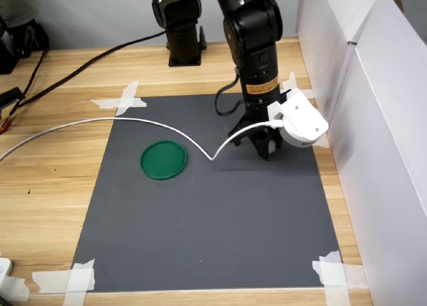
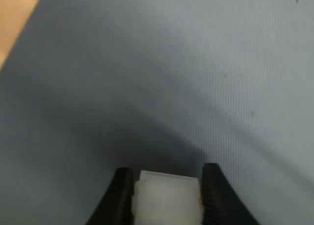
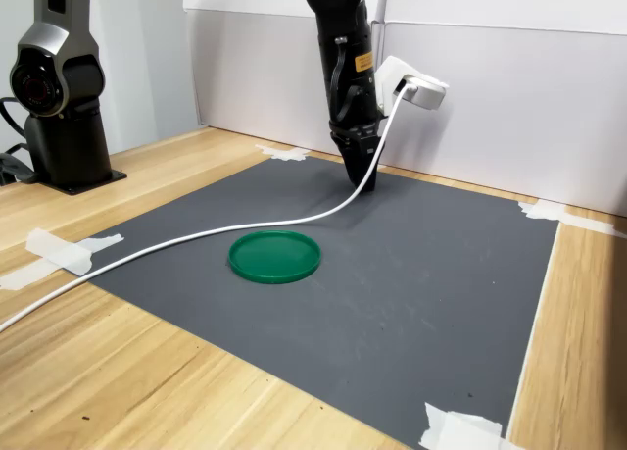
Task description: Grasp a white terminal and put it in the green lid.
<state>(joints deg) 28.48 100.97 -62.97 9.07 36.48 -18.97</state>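
One white terminal [image 2: 167, 195] sits clamped in the end effector [image 2: 168, 195], low at the wrist view's bottom edge; green lid [image 1: 163, 159] lies apart.

The green lid [image 1: 163, 160] is a deep, even green in both exterior views, set off against the dark grey mat [image 1: 213, 226]. In the wrist view the mat [image 2: 171, 78] looks blue-grey with a fine woven grain. The white terminal [image 2: 166, 198] shows pale, milky white between the black fingers [image 2: 120, 195], whose inner faces are ribbed. The arm [image 1: 252, 33] is glossy black with an orange-yellow label [image 1: 260, 88]. The camera housing [image 1: 301, 125] and its cable [image 1: 100, 123] are white. The worktop [image 1: 47, 173] is light wood with a streaked grain, and the tape strips [image 1: 67, 279] are off-white.
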